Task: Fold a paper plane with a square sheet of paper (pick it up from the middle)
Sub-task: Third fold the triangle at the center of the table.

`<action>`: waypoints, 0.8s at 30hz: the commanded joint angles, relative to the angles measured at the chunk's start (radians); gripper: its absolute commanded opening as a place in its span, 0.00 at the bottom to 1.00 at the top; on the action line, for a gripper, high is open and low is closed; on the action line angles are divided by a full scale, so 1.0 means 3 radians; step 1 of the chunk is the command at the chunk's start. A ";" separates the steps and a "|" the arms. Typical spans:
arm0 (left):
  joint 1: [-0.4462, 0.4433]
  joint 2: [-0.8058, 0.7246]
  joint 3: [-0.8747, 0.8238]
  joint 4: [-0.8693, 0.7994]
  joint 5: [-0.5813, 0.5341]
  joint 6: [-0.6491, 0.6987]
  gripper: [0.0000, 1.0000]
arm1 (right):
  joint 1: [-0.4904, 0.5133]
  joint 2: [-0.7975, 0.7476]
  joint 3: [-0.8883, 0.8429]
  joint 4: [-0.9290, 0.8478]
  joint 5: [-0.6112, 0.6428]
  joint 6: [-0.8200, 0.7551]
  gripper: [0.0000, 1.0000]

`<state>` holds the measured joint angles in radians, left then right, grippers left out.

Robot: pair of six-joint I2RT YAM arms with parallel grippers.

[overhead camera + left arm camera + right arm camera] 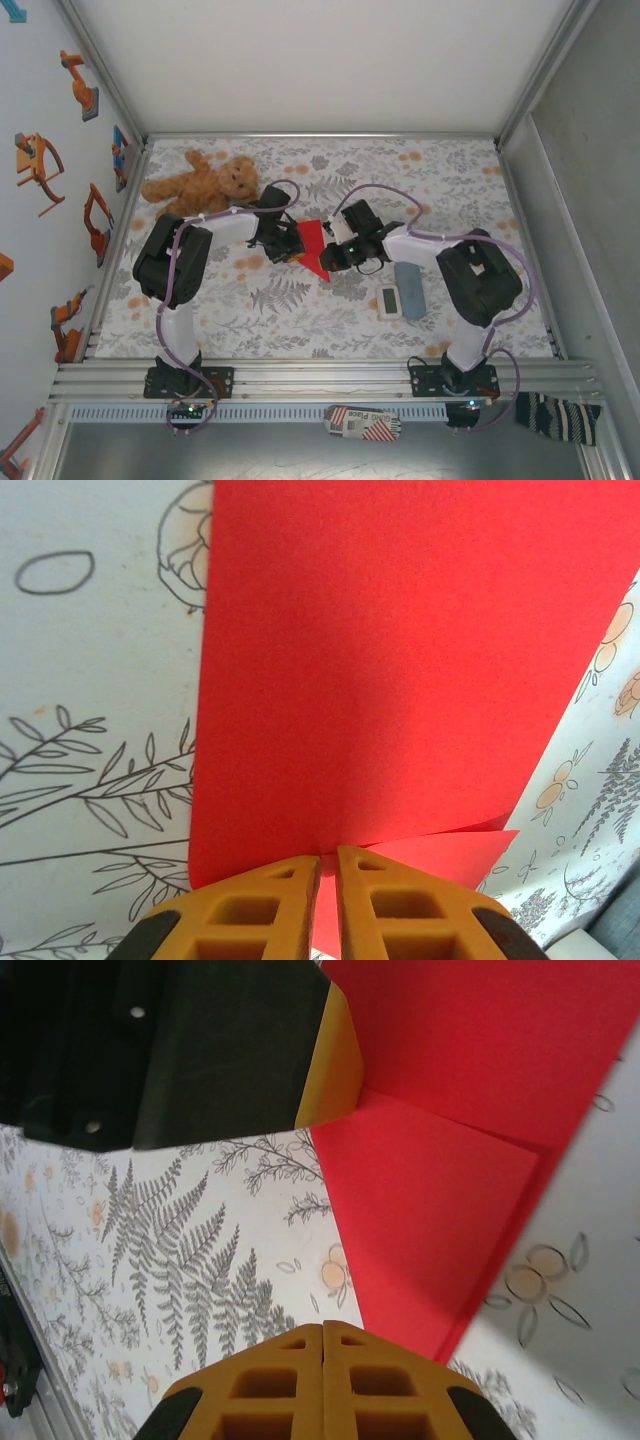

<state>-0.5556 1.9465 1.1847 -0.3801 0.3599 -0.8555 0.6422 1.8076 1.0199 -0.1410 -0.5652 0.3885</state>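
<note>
While both arms reach in toward the middle of the table, the left gripper (328, 856) has its 2 yellow fingers drawn almost together, with red showing in the thin slit between them: it has not yet closed on the near edge of the square sheet of paper (400, 660). From there the sheet spreads away from the fingers as a broad red panel, and a second layer pokes out at its lower right corner. The right gripper (323, 1328) has its fingers pressed fully together. The red sheet's lower corner lies right at its right fingertip, but whether any paper is caught between the pads cannot be told. From the right wrist, the sheet rises away to the upper right with 1 flap folded over it, and the left gripper's yellow pad touches its upper left side. From above, the sheet sits between the 2 grippers over the floral tablecloth (300, 300). A teddy bear (205, 180) lies at the far left, and a white timer (389, 300) and a grey-blue block (409, 290) lie near right, well apart from the paper.
</note>
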 commanded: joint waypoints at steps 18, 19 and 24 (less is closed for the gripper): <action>0.0004 -0.0288 -0.0069 0.0474 -0.0080 0.0345 0.17 | 0.0032 0.0529 0.0195 -0.0377 0.0271 0.0009 0.00; -0.0012 -0.0378 -0.0156 0.0610 -0.0038 0.0351 0.17 | 0.0031 0.0530 0.0190 -0.0389 0.0282 0.0013 0.00; -0.0121 -0.0488 -0.0483 0.1022 0.0033 0.0314 0.16 | 0.0032 0.0547 0.0185 -0.0396 0.0290 0.0021 0.00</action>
<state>-0.5701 1.8191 1.0832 -0.1772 0.3420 -0.7830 0.6498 1.9301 1.0801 -0.1711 -0.5323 0.4110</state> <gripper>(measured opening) 0.166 0.049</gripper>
